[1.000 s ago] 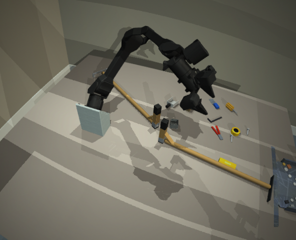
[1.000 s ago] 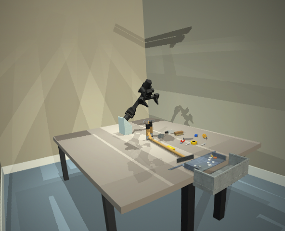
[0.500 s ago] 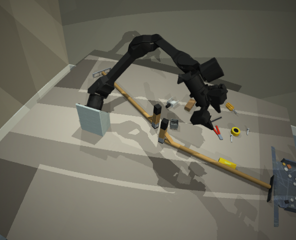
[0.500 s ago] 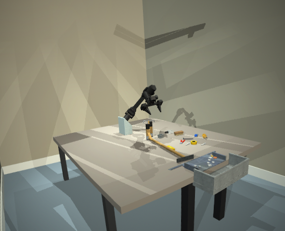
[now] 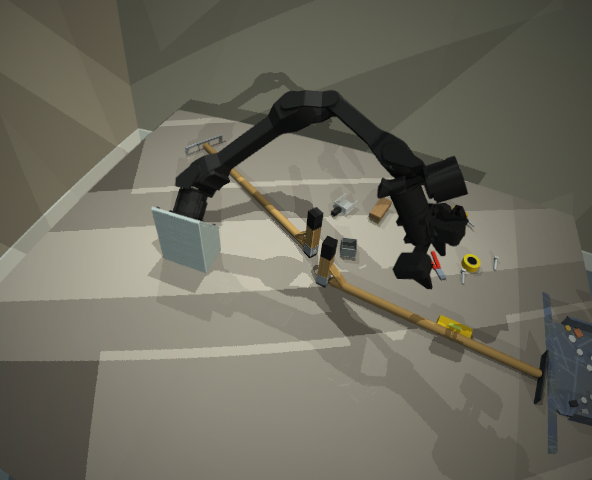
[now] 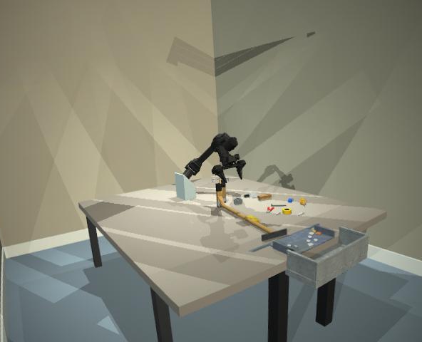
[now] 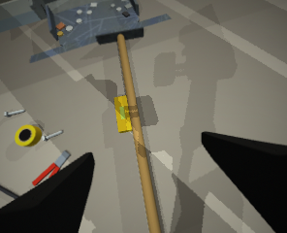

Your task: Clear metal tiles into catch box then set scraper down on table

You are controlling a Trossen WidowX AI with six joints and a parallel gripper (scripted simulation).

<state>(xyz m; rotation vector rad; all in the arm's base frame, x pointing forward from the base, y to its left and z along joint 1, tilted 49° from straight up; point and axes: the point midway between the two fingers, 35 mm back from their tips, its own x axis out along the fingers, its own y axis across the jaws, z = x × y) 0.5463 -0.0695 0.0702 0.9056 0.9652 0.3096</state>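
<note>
The scraper's long wooden handle (image 5: pixel 389 305) (image 6: pixel 237 212) (image 7: pixel 144 180) runs across the table to a black blade (image 5: pixel 541 377) (image 6: pixel 274 234) (image 7: pixel 120 35) at the plate's near edge. Its upright grip (image 5: pixel 327 253) has a black top. Several small white, orange, yellow and black tiles (image 5: pixel 579 351) (image 6: pixel 315 239) (image 7: pixel 60 26) lie on the blue-grey plate (image 5: pixel 565 382) (image 7: pixel 92 29). The grey catch box (image 6: pixel 336 261) is at its far end; its inside is mostly hidden. My gripper (image 5: pixel 435 268) (image 6: pixel 233 180) (image 7: pixel 148 147) is open and empty, above the table, its fingers pointing down on either side of the handle in the wrist view.
A rake (image 5: pixel 265 202) with its own upright grip (image 5: pixel 313 227) lies behind the scraper. A yellow block (image 5: pixel 443 322) (image 7: pixel 120 104) is against or under the handle. Yellow tape (image 5: pixel 470 255) (image 7: pixel 36 136), red pliers (image 5: pixel 435 260) (image 7: pixel 46 174), screws and a wooden block (image 5: pixel 379 210) (image 6: pixel 264 197) lie to one side.
</note>
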